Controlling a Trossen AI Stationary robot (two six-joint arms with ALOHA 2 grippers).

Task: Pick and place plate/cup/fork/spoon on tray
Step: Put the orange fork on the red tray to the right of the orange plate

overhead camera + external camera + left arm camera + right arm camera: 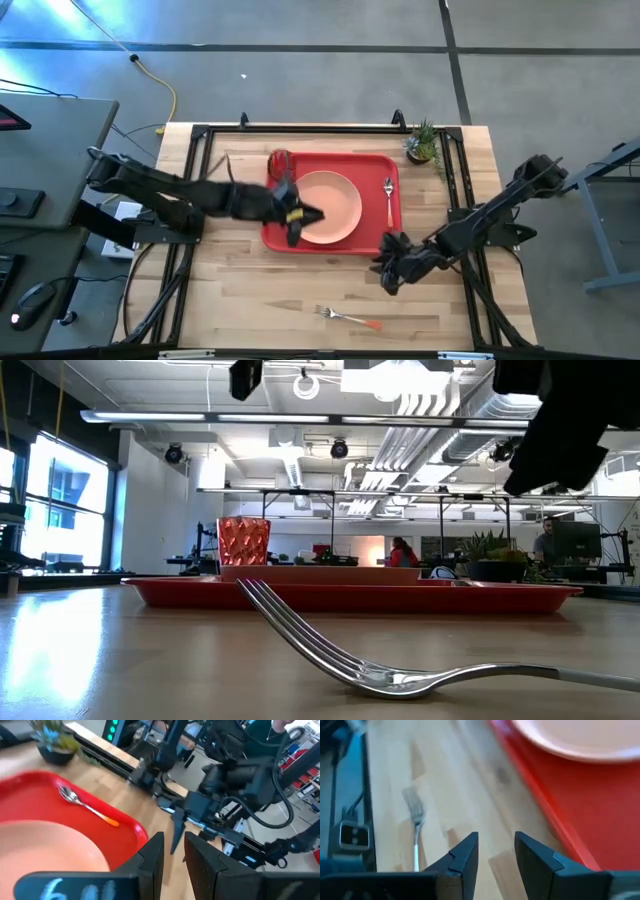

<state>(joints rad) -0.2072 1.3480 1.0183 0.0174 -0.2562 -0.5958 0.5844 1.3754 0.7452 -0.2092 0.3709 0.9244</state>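
Observation:
The red tray [375,165] lies at the table's middle. The peach-pink plate [330,205] rests flat on it. The red-orange cup [279,162] stands upright at the tray's far left corner, and the spoon [389,195] lies along its right side. The fork [345,317] lies on the bare wood near the front edge, its tines curving up in the low view [330,650]. My left gripper [312,215] hovers over the plate's left part, slightly open and empty [174,855]. My right gripper [385,268] hovers off the tray's near right corner, open and empty [496,855].
A small green potted plant [423,143] stands at the table's far right corner, beyond the tray. Dark frame rails run along the table's left, far and right sides. Bare wood lies between the tray's near rim and the fork [416,825].

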